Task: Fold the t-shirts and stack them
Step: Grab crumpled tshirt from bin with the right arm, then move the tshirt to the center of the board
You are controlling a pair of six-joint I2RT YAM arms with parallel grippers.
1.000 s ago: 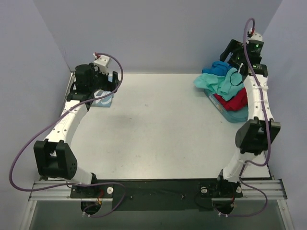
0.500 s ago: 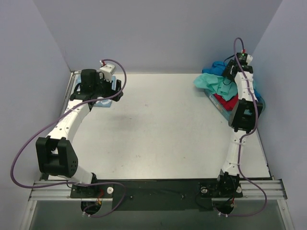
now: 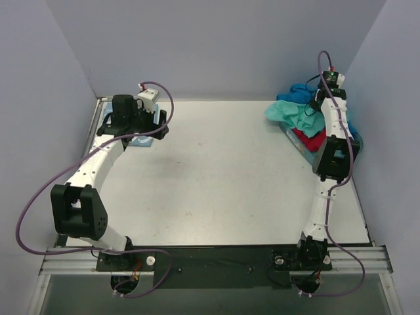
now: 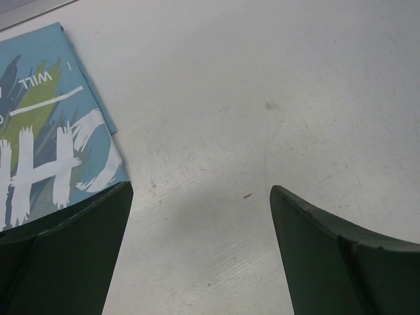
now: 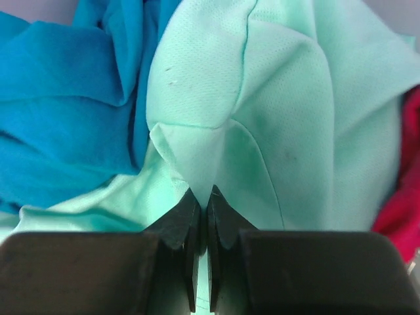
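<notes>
right gripper [image 5: 205,193] is pinching the mint shirt [image 5: 289,98] at a raised fold | limp, light, likely draping | left gripper [image 4: 200,190] is gaping beside the lettered shirt [image 4: 46,151]

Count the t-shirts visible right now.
4. The mint-green shirt, bright blue shirt and red shirt are heaped at the far right; the lettered teal shirt lies flat far left. The heap may hide more.

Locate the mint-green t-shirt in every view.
Top external: the mint-green t-shirt lies at the far right, draped over the pile.
Left wrist: not in it.
Right wrist: it fills the centre and right, with a fold pinched in the right gripper.
Shared landmark: the bright blue t-shirt, lying against its left side in the right wrist view and behind it in top external.
</notes>
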